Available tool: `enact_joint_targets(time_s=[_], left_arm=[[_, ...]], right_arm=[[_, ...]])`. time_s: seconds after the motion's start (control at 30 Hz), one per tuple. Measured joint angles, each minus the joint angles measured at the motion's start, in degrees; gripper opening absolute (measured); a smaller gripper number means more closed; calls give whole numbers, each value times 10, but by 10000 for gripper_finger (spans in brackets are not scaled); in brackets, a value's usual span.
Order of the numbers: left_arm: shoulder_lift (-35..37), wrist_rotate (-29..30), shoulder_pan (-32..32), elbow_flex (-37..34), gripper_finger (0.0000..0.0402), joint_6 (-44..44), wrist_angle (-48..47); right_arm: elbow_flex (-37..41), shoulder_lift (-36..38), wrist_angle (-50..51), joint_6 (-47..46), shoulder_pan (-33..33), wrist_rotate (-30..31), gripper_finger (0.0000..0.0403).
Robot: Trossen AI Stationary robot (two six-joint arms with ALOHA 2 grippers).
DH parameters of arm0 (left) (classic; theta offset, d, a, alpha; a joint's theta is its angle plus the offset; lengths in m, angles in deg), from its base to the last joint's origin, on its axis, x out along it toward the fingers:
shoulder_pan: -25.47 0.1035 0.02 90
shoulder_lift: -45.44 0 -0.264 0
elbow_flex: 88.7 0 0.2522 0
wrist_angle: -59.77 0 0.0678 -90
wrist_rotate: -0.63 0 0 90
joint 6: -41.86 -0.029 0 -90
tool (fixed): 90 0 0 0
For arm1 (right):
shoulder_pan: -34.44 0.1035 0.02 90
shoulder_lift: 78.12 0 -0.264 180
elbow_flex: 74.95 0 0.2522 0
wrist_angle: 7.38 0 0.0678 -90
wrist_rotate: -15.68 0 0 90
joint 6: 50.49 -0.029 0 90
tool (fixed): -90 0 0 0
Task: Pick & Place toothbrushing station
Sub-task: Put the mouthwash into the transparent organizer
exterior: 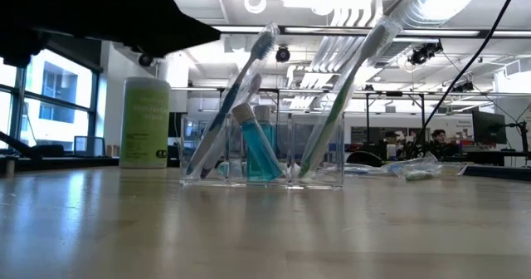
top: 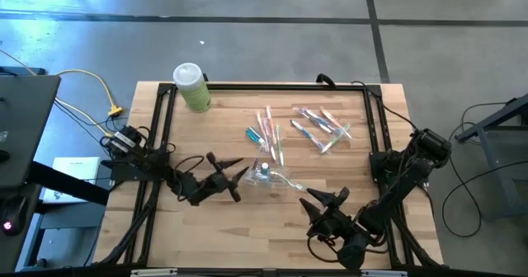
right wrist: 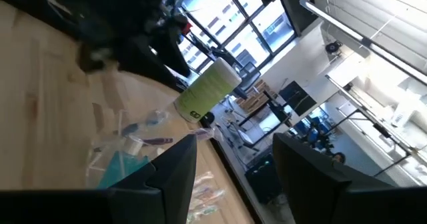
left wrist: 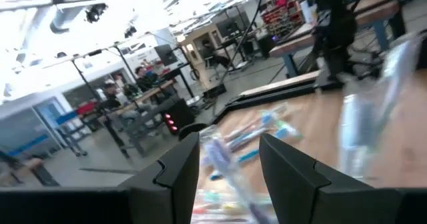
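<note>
Your left gripper (top: 235, 178) sits just left of the clear organizer (top: 268, 176) near the table's middle, its two fingers (left wrist: 180, 167) spread apart with nothing pinched between them; in the left wrist view a blurred toothbrush stands in the gap without touching either finger. That arm reaches in low from the left edge of the wooden table (top: 206, 236), stretched nearly flat toward the right.

Your right gripper (top: 323, 201) hangs just right of and below the organizer, also with its jaws apart and empty. Its arm comes from about midway along the right rail, folds down along it and points back toward the table's centre.

In the low view the organizer (exterior: 261, 150) shows three compartments side by side: one blue and one purple toothbrush (exterior: 241, 92) leaning in the left one, one teal toothpaste tube (exterior: 259, 150) upright in the middle, one green toothbrush (exterior: 348, 96) leaning in the right.

Beyond the organizer lie two loose heaps of packaged toothbrushes and tubes: one heap (top: 268, 133) just behind it, another (top: 322, 127) farther right. You cannot count the pieces in either.

One green canister (top: 191, 87) with a white lid stands at the table's far left corner, well apart from both grippers.
</note>
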Motion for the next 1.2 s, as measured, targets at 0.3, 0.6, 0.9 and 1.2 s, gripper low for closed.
enact_joint_targets(time_s=[0.3,0.6,0.9,1.2], left_arm=[[32,-12,56,0,151,-71,1],[149,-25,48,0,148,-237,-17],[287,-34,81,0,92,-201,-257],[382,-188,139,0,79,-113,-391]], right_arm=[[0,0,-21,-25,41,0,190],[0,0,-29,-99,73,0,190],[0,0,-46,-102,81,0,190],[0,0,-46,-100,81,0,190]])
